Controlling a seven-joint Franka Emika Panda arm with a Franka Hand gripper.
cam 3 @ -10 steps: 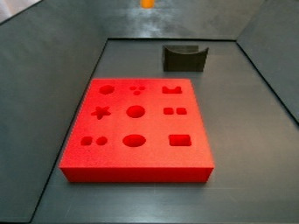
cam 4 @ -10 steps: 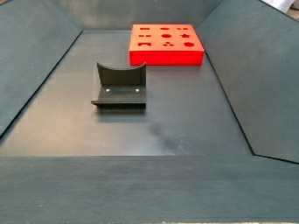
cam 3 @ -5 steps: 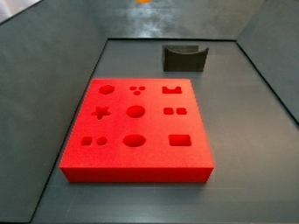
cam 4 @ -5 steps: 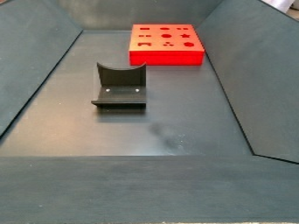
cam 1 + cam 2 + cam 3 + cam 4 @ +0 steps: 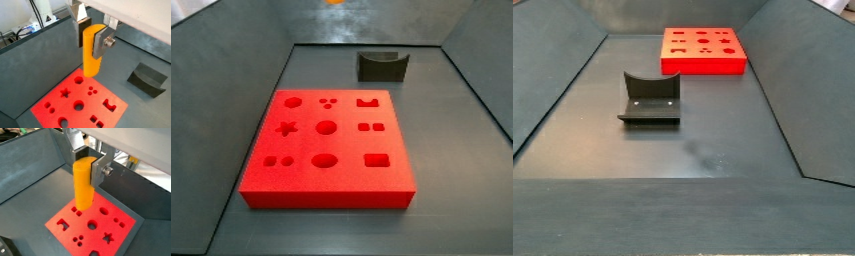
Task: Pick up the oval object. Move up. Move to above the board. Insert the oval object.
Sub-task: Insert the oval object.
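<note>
Gripper (image 5: 93,36) clamped on the peg (image 5: 91,52), silver fingers pressing its upper part; peg hangs upright, high above the board (image 5: 60,111), lower end free. Same in both wrist views. Board flat on floor, cutouts up, holes empty. Grey U-block (image 5: 382,66) apart from board. In a side view only an orange sliver at the top edge

The claw (image 5: 93,39) hangs high above the board (image 5: 67,102), with the peg (image 5: 91,52) clamped between its fingers (image 5: 100,42) and pointing down. The U-shaped block (image 5: 147,78) sits on the floor off to one side, apart from the board.
</note>
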